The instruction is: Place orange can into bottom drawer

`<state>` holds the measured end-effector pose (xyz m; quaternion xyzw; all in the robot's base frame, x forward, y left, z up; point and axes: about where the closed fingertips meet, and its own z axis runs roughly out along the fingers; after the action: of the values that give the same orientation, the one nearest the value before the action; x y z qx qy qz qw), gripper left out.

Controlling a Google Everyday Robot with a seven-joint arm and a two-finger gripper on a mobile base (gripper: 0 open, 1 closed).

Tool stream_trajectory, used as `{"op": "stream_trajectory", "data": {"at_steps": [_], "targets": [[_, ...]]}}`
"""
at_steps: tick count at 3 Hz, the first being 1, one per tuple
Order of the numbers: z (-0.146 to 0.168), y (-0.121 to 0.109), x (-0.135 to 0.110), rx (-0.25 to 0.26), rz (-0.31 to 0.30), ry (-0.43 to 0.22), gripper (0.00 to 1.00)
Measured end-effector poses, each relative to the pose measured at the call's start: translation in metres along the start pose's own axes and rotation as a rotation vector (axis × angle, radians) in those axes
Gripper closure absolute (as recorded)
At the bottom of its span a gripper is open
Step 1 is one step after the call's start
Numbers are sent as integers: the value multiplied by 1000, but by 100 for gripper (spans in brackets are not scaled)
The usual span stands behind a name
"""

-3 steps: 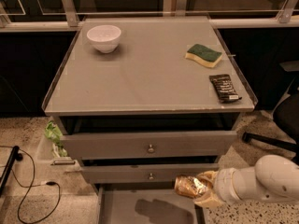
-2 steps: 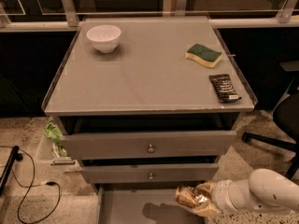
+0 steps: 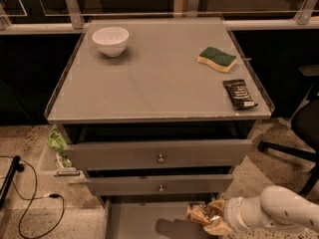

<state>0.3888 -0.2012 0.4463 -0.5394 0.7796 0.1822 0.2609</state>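
Observation:
The orange can (image 3: 203,214), shiny orange-gold and dented, lies on its side in my gripper (image 3: 212,217) at the bottom right of the camera view. The gripper is shut on the can and holds it just above the right part of the bottom drawer (image 3: 134,222), a pulled-out grey tray with a flat floor. The can's shadow falls on the drawer floor. My white arm (image 3: 279,214) reaches in from the right edge.
Two grey drawer fronts with round knobs (image 3: 160,158) sit above the open tray. On the cabinet top stand a white bowl (image 3: 110,40), a green-yellow sponge (image 3: 217,59) and a black snack wrapper (image 3: 239,93). A black cable (image 3: 30,203) lies on the floor at left; a chair base (image 3: 289,151) at right.
My gripper with the can has moved down and slightly left, lower over the bottom drawer's floor. The things on the cabinet top have not moved.

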Motion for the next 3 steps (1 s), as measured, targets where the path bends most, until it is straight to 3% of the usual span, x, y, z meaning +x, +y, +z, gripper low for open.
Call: {"op": "stream_trajectory", "data": {"at_steps": [2,3], "targets": [[70,-8,62,41,-30,-70,100],[107,-11,88,20,-8,-118,100]]}}
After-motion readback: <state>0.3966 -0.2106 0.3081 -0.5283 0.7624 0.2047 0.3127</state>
